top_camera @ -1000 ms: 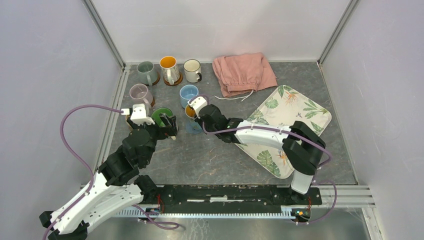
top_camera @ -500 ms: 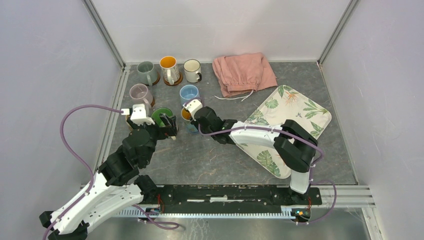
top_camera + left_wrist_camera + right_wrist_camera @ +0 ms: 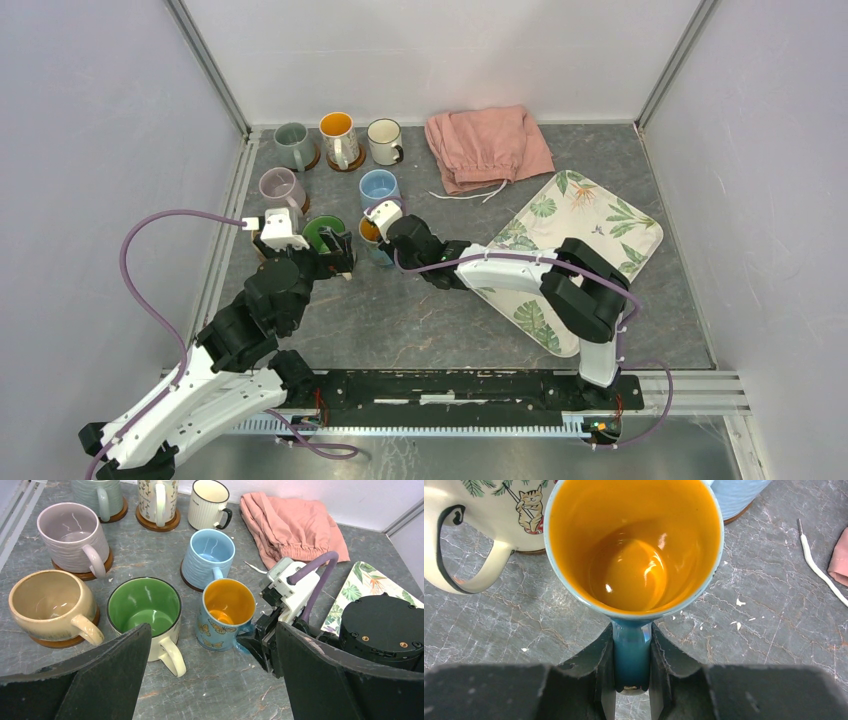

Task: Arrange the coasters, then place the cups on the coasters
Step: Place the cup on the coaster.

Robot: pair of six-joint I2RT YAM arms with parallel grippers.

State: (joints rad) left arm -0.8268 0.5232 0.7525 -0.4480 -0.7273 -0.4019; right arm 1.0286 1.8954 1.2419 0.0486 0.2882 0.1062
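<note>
Mug [image 3: 634, 555] in right claw [image 3: 631, 667] has shifted left.

Grey marbled worktop [image 3: 420, 320], flecked here and there with white chips. At the far edge, a crumpled pink cloth [image 3: 488, 145], white drawstring [image 3: 816, 566] trailing onto the stone. Just beside the cloth, on the right, a leaf-patterned tray [image 3: 600, 205], lying flat and askew.

Eight handled ceramic mugs [image 3: 216, 555] are here — brown round wooden coasters [image 3: 167, 527] show under at least five of them. One pink folded cloth [image 3: 292, 522], one leaf-patterned rectangular tray [image 3: 580, 225], two robot arms [image 3: 240, 340].
</note>
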